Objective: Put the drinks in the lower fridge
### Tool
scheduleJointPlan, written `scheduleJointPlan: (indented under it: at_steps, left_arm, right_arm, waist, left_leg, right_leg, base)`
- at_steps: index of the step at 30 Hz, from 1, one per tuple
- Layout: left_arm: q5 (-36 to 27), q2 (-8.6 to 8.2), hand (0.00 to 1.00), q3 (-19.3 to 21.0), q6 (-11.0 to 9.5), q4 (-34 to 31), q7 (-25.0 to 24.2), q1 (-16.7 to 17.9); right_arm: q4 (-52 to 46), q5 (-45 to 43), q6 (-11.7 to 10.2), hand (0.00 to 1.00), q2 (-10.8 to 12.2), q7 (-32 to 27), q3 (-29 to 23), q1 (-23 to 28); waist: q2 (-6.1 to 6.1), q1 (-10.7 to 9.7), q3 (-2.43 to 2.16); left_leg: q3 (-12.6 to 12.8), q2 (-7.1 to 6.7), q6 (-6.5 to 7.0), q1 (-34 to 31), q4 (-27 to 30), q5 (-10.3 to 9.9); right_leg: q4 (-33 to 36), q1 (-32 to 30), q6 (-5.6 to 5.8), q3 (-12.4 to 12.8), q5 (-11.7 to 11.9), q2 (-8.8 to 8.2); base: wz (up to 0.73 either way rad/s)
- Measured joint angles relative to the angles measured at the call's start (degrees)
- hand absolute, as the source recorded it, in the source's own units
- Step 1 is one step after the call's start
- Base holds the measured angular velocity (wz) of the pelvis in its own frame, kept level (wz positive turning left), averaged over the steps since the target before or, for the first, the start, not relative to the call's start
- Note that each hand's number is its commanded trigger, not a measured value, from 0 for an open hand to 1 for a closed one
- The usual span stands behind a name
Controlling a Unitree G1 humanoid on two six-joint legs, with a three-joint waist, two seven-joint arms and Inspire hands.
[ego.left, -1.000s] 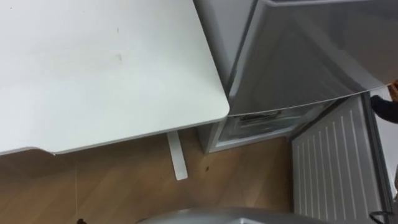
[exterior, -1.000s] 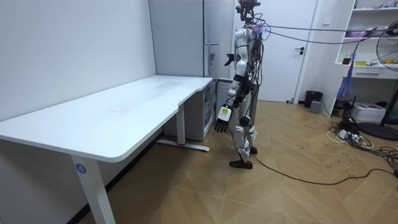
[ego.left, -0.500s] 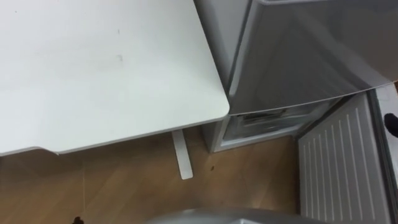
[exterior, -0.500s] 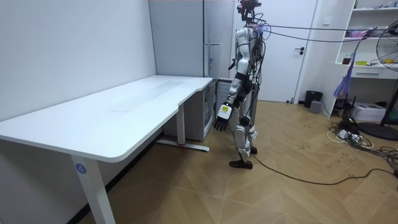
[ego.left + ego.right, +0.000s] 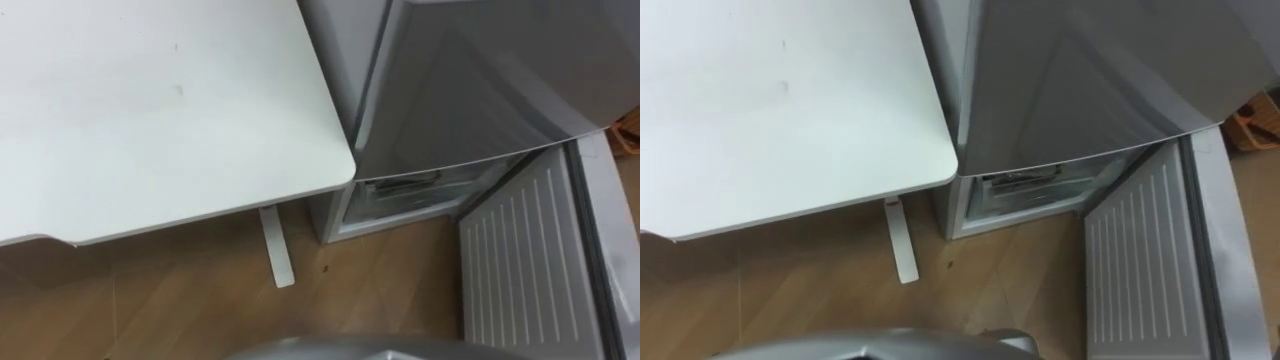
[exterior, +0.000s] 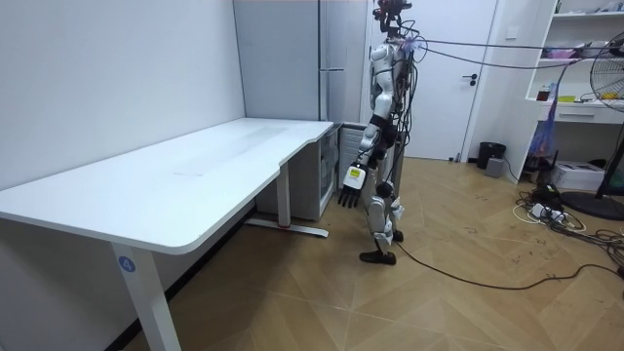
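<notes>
A tall silver fridge point(image 5: 470, 90) stands straight before me, to the right of the white table point(image 5: 150, 110). Its lower door point(image 5: 520, 270) hangs open to my right, showing a white ribbed inner face. The lower compartment point(image 5: 400, 195) is open, with a shelf edge just inside. In the room view I stand upright facing the fridge point(image 6: 336, 49), close to the table's end. My left hand point(image 6: 348, 185) hangs at my side by the open lower door, fingers relaxed and holding nothing.
The table's rounded corner point(image 5: 940, 165) almost touches the fridge's left side. Its white foot bar point(image 5: 275, 250) lies on the wooden floor beside the fridge base. Behind me in the room view stretches bare floor point(image 6: 458, 292), with a fan and shelves far right.
My right hand, raised towards the fridge a second ago and dark at the eye view's right edge, has dropped out of sight. The eye view shifted slightly; the left hand stayed hanging.
</notes>
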Motion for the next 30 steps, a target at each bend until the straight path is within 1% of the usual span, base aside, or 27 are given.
scheduleJointPlan:
  at_steps: [2,4,7,9,10,12,15,16,18,20,21,22,25,27,28,29,30]
  left_arm:
    - [0.9,0.28,0.00,0.1,0.5,-1.4,-0.7,0.3]
    - [1.0,0.48,0.00,0.1,0.5,-2.9,-1.0,1.1]
    - [1.0,0.72,0.00,0.1,0.8,-3.9,-1.5,1.3]
    - [0.9,0.85,0.00,0.1,0.7,-3.8,-1.6,0.9]
    - [1.0,0.85,0.00,0.1,0.7,-3.8,-1.6,0.8]
    - [1.0,0.88,0.00,0.1,0.7,-3.7,-1.9,0.7]
    - [1.0,0.88,0.00,0.1,0.8,-3.3,-2.0,0.8]
    - [1.0,0.86,0.00,0.1,0.9,-3.3,-2.1,1.0]
    - [1.0,1.03,0.00,0.1,1.0,-3.3,-2.8,1.0]
    - [1.0,1.00,0.00,0.0,1.2,-3.2,-3.1,0.9]
    - [1.0,0.96,0.00,0.0,1.2,-3.0,-3.4,0.8]
    - [1.0,0.95,0.00,0.0,1.2,-2.9,-3.6,0.8]
    - [1.2,0.93,0.00,0.0,1.2,-2.5,-5.7,0.3]
    - [2.5,0.83,0.00,-0.1,1.2,-2.5,-6.6,0.3]
    - [3.1,0.76,0.00,-0.1,1.2,-2.5,-6.8,-0.1]
    - [3.6,0.69,0.00,-0.2,1.1,-1.6,-7.0,-0.6]
    - [3.6,0.69,0.00,-0.5,1.1,-0.8,-7.0,-1.5]
  right_arm:
    - [3.3,3.0,0.5,0.00,-1.4,1.3,-1.3,0.0]
    - [5.7,5.0,1.0,0.00,-2.2,1.5,-2.2,0.0]
    - [9.2,7.5,1.0,0.00,-2.9,1.7,-2.6,-0.3]
    - [14.8,10.0,1.0,0.00,-3.0,2.3,-2.5,-1.2]
    - [16.0,10.5,1.3,0.00,-3.0,2.6,-2.5,-1.2]
    - [19.8,13.1,2.3,0.00,-3.0,3.7,-2.5,-1.2]
    - [21.4,15.1,3.1,0.00,-2.9,4.5,-2.5,-0.9]
    - [21.5,15.3,3.4,0.00,-2.8,5.1,-2.5,-0.6]
    - [21.5,16.9,2.6,0.00,-2.8,5.8,-2.5,0.3]
    - [21.7,17.8,2.6,0.00,-2.7,6.2,-2.5,0.4]
    - [21.7,19.0,2.6,0.00,-2.5,6.6,-2.4,0.5]
    - [21.7,19.6,2.6,0.00,-2.3,6.9,-2.4,0.7]
    - [21.5,22.3,2.4,0.00,-0.9,9.2,-2.3,2.6]
    - [21.3,23.0,0.8,0.00,0.5,10.3,-1.4,3.3]
    - [21.3,22.7,0.5,0.00,0.9,10.7,-1.2,3.4]
    - [21.3,21.7,0.0,0.00,1.7,11.5,-0.9,3.6]
    - [21.3,21.0,-0.7,0.00,2.4,12.5,0.9,3.7]
  waist:
    - [0.12,-0.1,-0.04]
    - [0.19,-0.1,-0.06]
    - [0.09,-0.1,-0.09]
    - [-0.12,0.1,0.05]
    - [-0.14,0.1,0.06]
    - [0.31,0.2,0.25]
    - [0.68,0.2,0.12]
    - [1.14,0.2,0.05]
    - [1.68,0.3,0.04]
    - [1.80,0.3,0.11]
    - [2.02,0.5,0.26]
    - [2.01,0.5,0.27]
    - [1.96,1.5,0.21]
    - [1.90,1.8,0.14]
    - [2.16,1.7,0.00]
    - [2.20,1.7,-0.01]
    - [2.36,1.8,-0.02]
  left_leg:
    - [-0.4,-0.03,-0.01,-0.5,0.7,0.1]
    - [-0.6,-0.02,-0.06,-0.8,0.8,0.1]
    - [-0.8,-0.02,-0.07,-0.7,0.9,0.1]
    - [-1.4,-0.07,-0.07,-0.8,1.1,0.1]
    - [-1.5,-0.07,-0.07,-0.8,1.2,0.1]
    - [-1.9,-0.09,-0.07,-0.8,1.6,0.1]
    - [-2.3,-0.15,-0.06,-1.0,1.6,0.1]
    - [-2.4,-0.15,-0.06,-1.1,1.5,0.1]
    - [-2.7,-0.15,-0.07,-1.3,1.8,0.1]
    - [-2.9,-0.15,-0.10,-1.2,1.9,0.2]
    - [-2.9,-0.13,-0.13,-1.1,1.8,0.3]
    - [-2.9,-0.11,-0.14,-1.0,1.8,0.3]
    - [-2.9,0.25,-0.26,-0.8,1.9,0.3]
    - [-3.1,0.37,-0.41,-0.8,1.9,0.4]
    - [-3.2,0.38,-0.43,-0.9,2.0,0.5]
    - [-3.3,0.38,-0.43,-1.1,2.1,0.5]
    - [-3.4,0.44,-0.44,-1.4,2.5,0.4]
  right_leg:
    - [0.0,-0.1,-0.01,-0.4,0.0,0.01]
    - [-0.1,-0.1,-0.01,-0.8,0.0,0.02]
    - [-0.1,0.0,-0.01,-1.0,0.0,0.02]
    - [-0.2,0.4,-0.02,-1.7,0.0,0.00]
    - [-0.2,0.4,-0.02,-1.7,0.0,0.01]
    - [-0.1,0.5,-0.02,-1.9,0.0,0.02]
    - [-0.1,0.7,-0.02,-2.1,0.0,0.02]
    - [-0.1,0.8,-0.02,-2.1,0.0,0.03]
    - [-0.1,1.1,-0.07,-2.5,0.0,0.05]
    - [-0.1,1.2,-0.11,-2.5,0.1,0.08]
    - [-0.1,1.3,-0.19,-2.5,0.1,0.13]
    - [-0.2,1.4,-0.20,-2.5,0.1,0.16]
    - [-0.1,1.5,-0.45,-2.2,0.3,0.46]
    - [-0.1,1.5,-0.58,-2.4,0.3,0.61]
    - [-0.1,1.5,-0.62,-2.4,0.4,0.64]
    - [-0.1,1.5,-0.64,-2.4,0.4,0.67]
    - [-0.1,1.4,-0.70,-2.2,0.4,0.74]
  base:
    - [0.14]
    - [0.13]
    - [0.06]
    - [0.12]
    - [0.14]
    - [0.09]
    - [0.04]
    - [0.04]
    - [0.07]
    - [0.03]
    - [0.00]
    - [0.00]
    - [-0.01]
    - [0.00]
    - [0.05]
    - [0.05]
    - [0.00]
